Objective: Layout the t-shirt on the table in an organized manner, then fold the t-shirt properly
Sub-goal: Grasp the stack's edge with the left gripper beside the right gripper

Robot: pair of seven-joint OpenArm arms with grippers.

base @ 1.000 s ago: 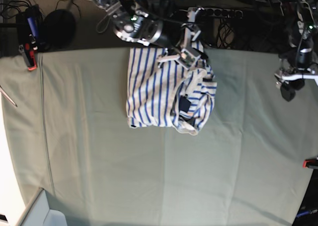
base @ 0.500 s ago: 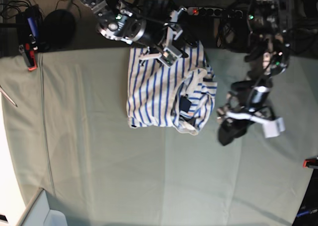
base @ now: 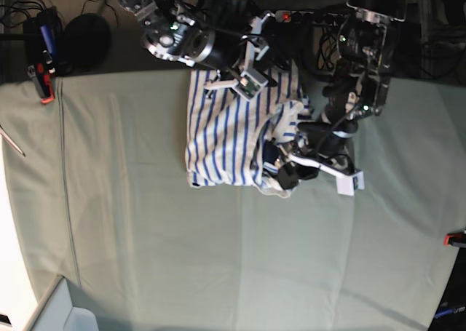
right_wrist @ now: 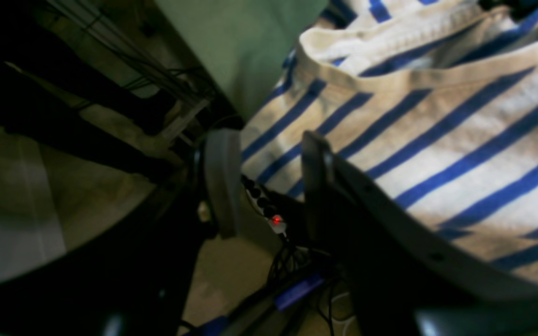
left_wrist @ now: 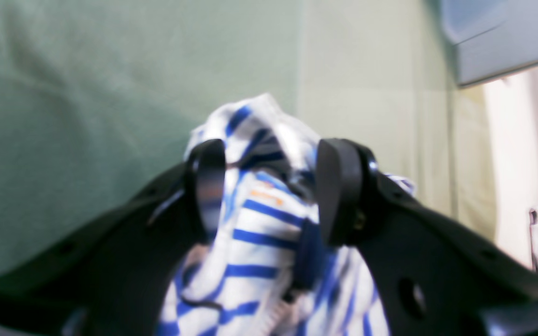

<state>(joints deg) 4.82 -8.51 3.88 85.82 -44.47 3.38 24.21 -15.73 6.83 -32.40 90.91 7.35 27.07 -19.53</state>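
left gripper fingers parted around bunched cloth; right gripper fingers parted, nothing clamped.

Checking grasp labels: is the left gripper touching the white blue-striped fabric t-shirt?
Cannot tell. In the left wrist view the striped t-shirt bunches between the left gripper's open jaws, but blur hides any contact. The base view is too coarse.

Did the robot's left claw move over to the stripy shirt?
Yes. In the base view the left claw has come in from the table's right edge and now sits at the t-shirt's bunched right side, open around the fabric.
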